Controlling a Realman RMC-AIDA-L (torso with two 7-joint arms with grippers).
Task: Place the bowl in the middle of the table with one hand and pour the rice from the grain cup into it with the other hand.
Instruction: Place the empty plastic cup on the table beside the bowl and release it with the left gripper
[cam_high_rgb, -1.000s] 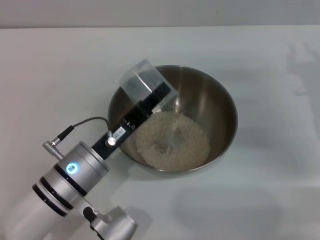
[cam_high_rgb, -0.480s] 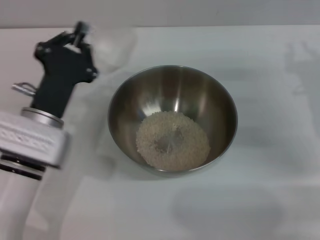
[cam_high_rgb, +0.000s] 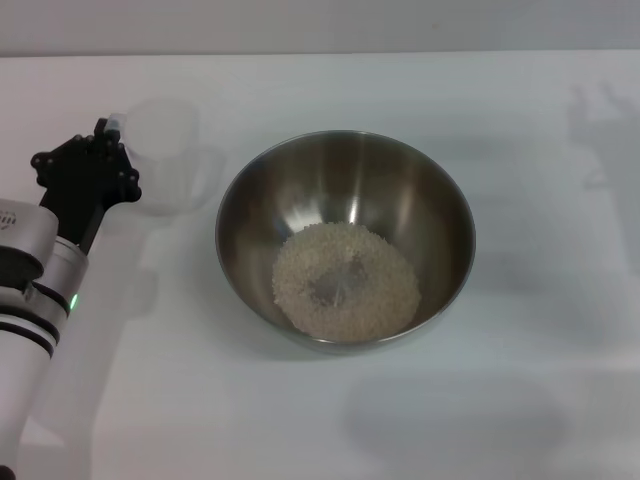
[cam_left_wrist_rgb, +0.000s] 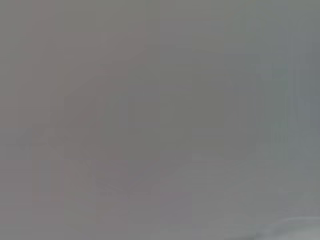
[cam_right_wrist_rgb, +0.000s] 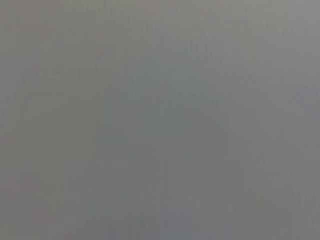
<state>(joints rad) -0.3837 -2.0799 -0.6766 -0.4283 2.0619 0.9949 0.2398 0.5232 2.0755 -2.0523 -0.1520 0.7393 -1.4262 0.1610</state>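
Observation:
The steel bowl (cam_high_rgb: 345, 160) stands in the middle of the white table (cam_high_rgb: 520, 400). A round pile of rice (cam_high_rgb: 345, 280) lies in its bottom. The transparent grain cup (cam_high_rgb: 165, 155) is upright and looks empty, just left of the bowl. My left gripper (cam_high_rgb: 105, 132) is at the cup's left side and is shut on its small handle. Whether the cup rests on the table or hangs just above it, I cannot tell. My right gripper is out of view. Both wrist views show only plain grey.
My left arm (cam_high_rgb: 35, 300) runs down the left edge of the head view. The table's far edge (cam_high_rgb: 400, 52) runs across the top.
My left gripper has carried the cup from its tipped place over the bowl away to the left and turned it upright beside the bowl. The rice pile and the bowl have not moved.

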